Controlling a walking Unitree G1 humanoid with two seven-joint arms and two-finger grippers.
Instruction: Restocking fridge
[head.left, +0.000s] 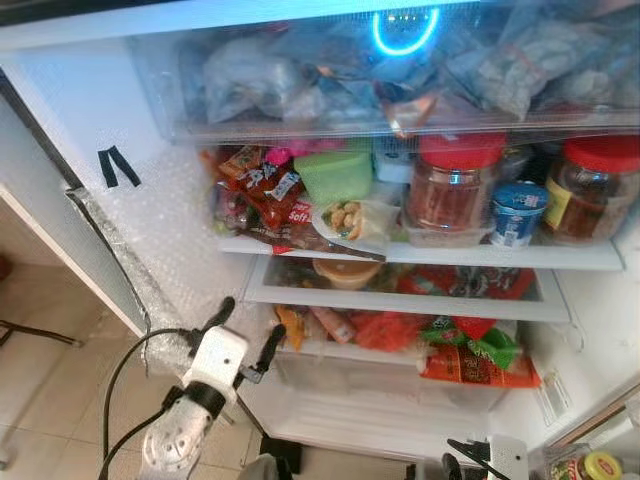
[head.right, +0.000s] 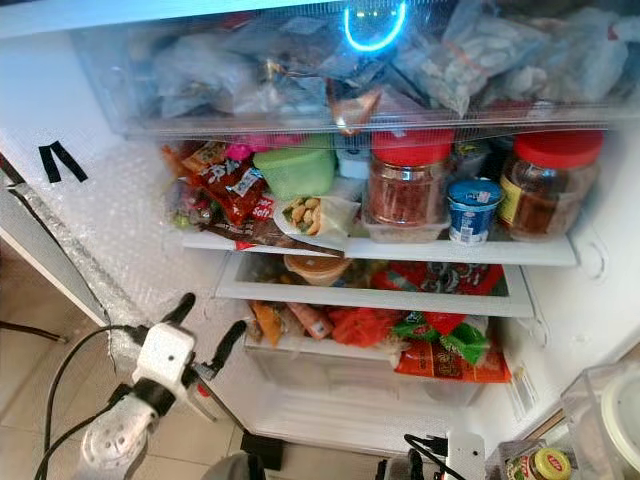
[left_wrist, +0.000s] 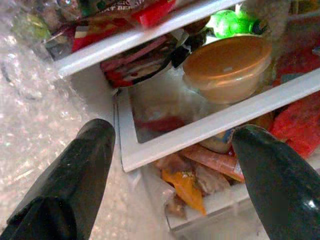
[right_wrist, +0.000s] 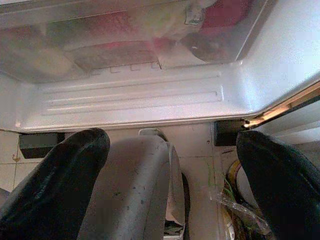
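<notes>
The left gripper (head.left: 245, 330) hangs with its two black fingers spread wide and nothing between them, just outside the open fridge (head.left: 110, 110), below and to the left of the white middle shelf (head.left: 400, 298). Along its fingers, the left wrist view looks straight at that shelf's front rail, with a tan lidded tub (left_wrist: 227, 67) resting on the shelf behind the rail and loose orange and red packets (left_wrist: 187, 182) in the clear drawer beneath it. The right gripper (right_wrist: 170, 165) is also spread and empty, held low near the fridge floor, under the same shelf and to its right. Neither holds anything to restock; a yellow-lidded jar (head.right: 545, 464) stands in the open fridge door's rack at the lower right, close to the right gripper, and seems the likeliest item. The fridge is crowded, so trouble would probably come from pushing in without a clear slot: a finger could clip the shelf rail, or a nudged jar such as the red-lidded jar (head.left: 455, 182) above could tip snacks off the edge.
</notes>
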